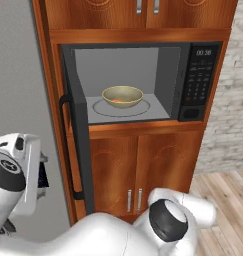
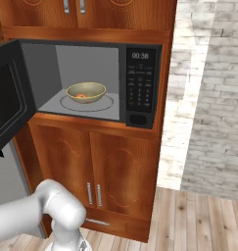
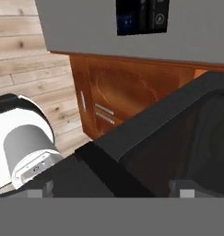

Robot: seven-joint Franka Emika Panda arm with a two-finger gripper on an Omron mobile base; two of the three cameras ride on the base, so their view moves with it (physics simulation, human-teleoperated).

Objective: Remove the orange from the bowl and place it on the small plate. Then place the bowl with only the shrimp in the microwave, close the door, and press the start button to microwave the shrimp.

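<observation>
Sitting on the round turntable inside the open black microwave (image 1: 193,75): tan ceramic bowl (image 1: 122,96) with orange-pink shrimp (image 1: 118,101) in it. Swung wide open to the left, black microwave door (image 2: 8,98). Spread apart and empty, two-finger gripper (image 3: 111,189), close behind that door's outer face.

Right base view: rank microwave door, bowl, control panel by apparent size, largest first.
1. microwave door, though it swings toward the camera, so nearness inflates it.
2. control panel.
3. bowl, much smaller than the panel in area.
</observation>
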